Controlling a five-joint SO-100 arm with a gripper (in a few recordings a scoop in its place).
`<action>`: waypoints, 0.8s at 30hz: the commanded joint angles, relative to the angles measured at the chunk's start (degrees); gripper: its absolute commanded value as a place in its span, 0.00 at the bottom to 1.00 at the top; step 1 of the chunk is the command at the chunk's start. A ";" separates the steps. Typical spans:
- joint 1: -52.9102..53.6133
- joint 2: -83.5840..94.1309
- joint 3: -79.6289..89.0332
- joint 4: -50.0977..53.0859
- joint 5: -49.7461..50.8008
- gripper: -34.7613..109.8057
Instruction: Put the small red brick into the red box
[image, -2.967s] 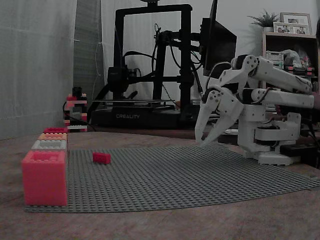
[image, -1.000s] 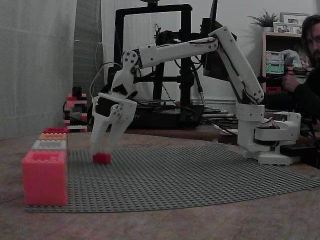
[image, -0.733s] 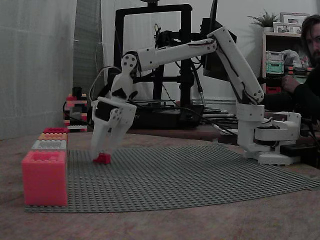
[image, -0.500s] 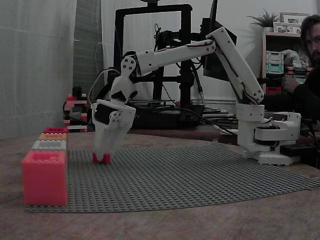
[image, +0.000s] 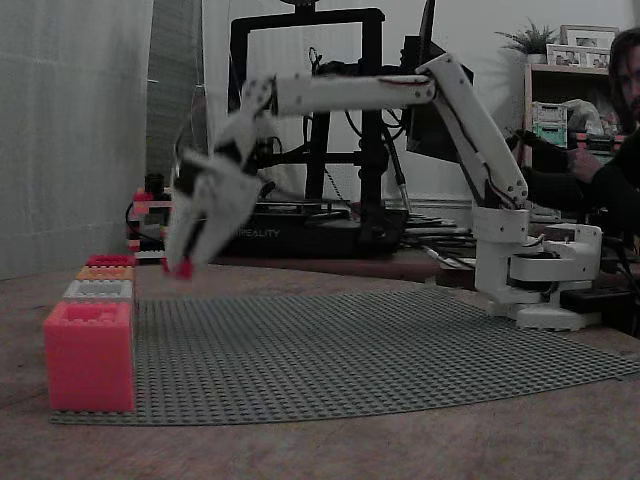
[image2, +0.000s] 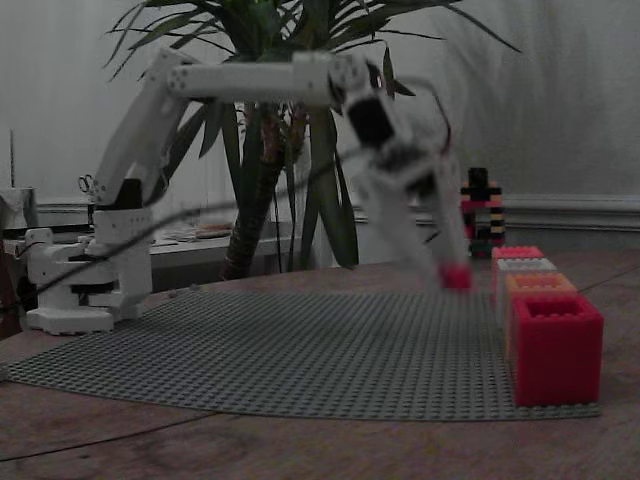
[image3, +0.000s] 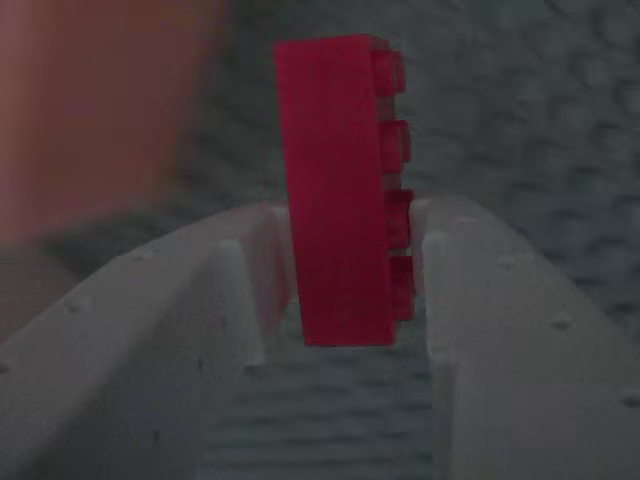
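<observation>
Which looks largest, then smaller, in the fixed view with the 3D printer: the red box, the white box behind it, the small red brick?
1. red box, though it stands nearest the camera.
2. white box, of which just the top part shows behind it, so this rank is unsure.
3. small red brick, held in the gripper, clearly smallest.
</observation>
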 joint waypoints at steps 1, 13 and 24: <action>1.41 9.14 -10.55 0.70 5.27 0.24; 11.69 -3.87 -13.10 -21.09 16.44 0.24; 13.27 -10.90 -13.45 -30.94 21.18 0.24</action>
